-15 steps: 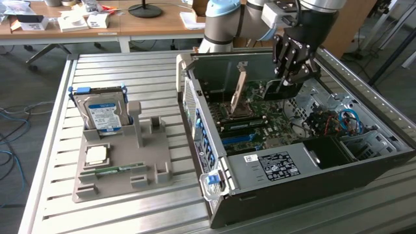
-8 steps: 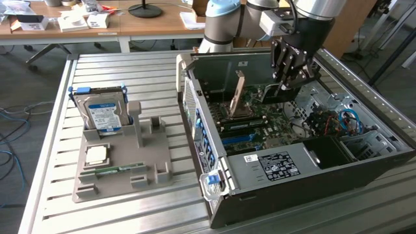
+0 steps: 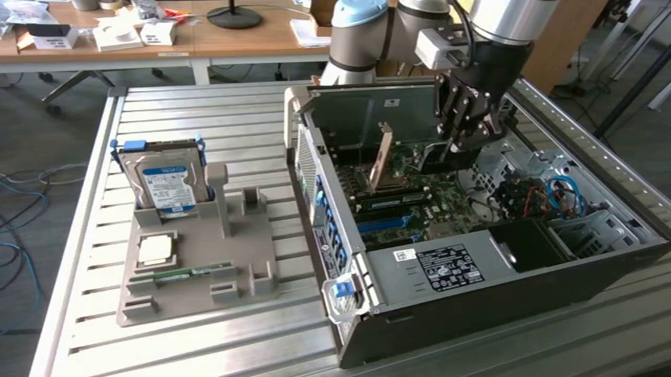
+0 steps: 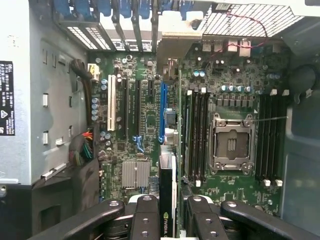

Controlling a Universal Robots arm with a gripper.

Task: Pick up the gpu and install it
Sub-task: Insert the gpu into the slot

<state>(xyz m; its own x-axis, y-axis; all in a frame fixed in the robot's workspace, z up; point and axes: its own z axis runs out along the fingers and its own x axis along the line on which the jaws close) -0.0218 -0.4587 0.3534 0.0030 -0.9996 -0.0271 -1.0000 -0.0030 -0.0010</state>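
Note:
The gpu appears edge-on in the wrist view as a dark card with a green logo, running from between my fingers toward the grey bracket at the case's rear slots. It is held in the air above the motherboard. My gripper has one finger on each side of the card and is shut on it. In the exterior view the gripper hangs inside the open computer case, above the motherboard.
The power supply fills the case's near side. A brownish upright strip stands to the exterior view's left of the gripper. The grey holder on the table carries a hard drive, a processor and a memory stick.

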